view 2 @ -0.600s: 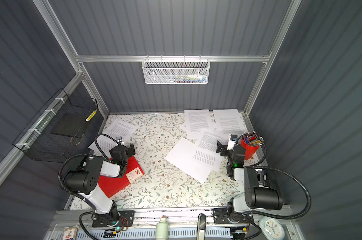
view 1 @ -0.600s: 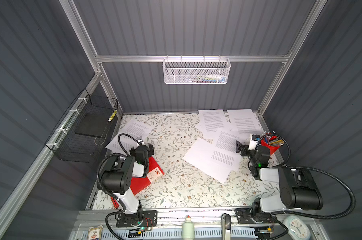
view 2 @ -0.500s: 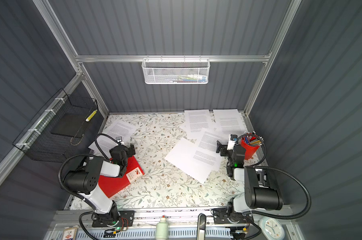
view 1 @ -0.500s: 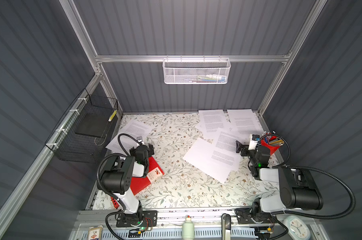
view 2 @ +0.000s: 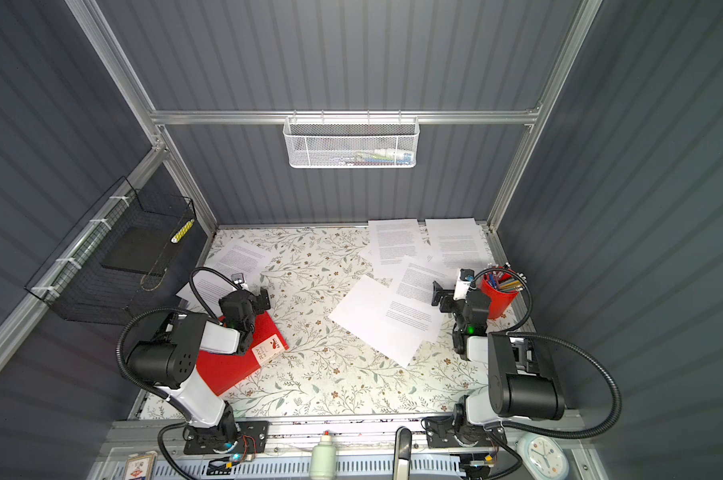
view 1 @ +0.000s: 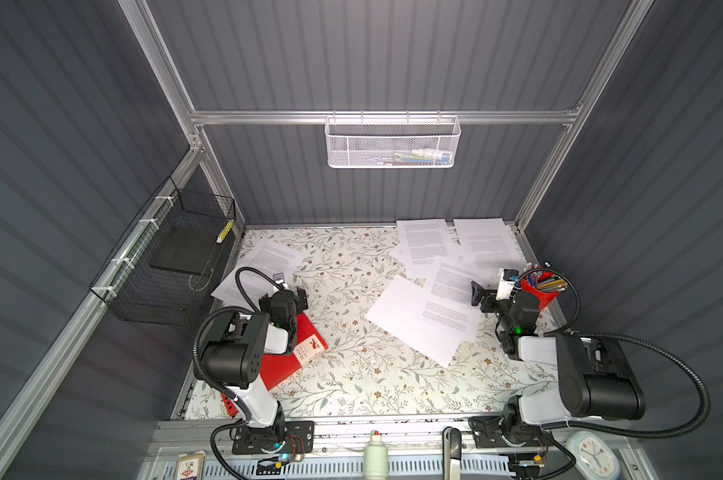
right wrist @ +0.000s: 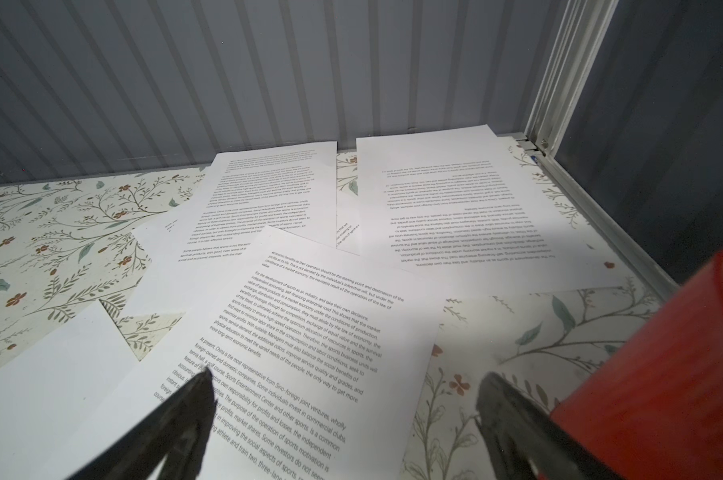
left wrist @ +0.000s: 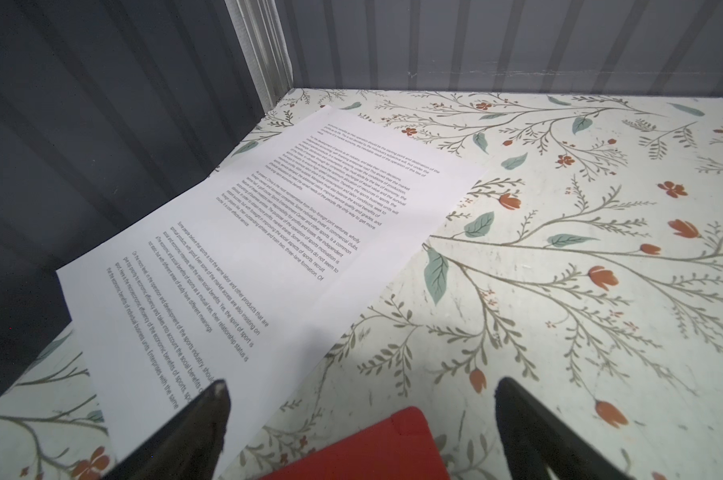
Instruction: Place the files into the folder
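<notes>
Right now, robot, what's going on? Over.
Both open, empty: left gripper, right gripper. The folder lies shut; the files scattered loose on the table. Watch the red pen cup, close beside right gripper.

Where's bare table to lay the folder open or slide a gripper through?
Widest bare patch: middle of the table, between the folder and the overlapping files, back wall to front edge. The strip along the front edge is bare too. Crowded: back right, files beside the red pen cup.

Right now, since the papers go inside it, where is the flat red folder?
In both top views the flat red folder lies closed at the floral table's front left, partly under the left arm.
</notes>
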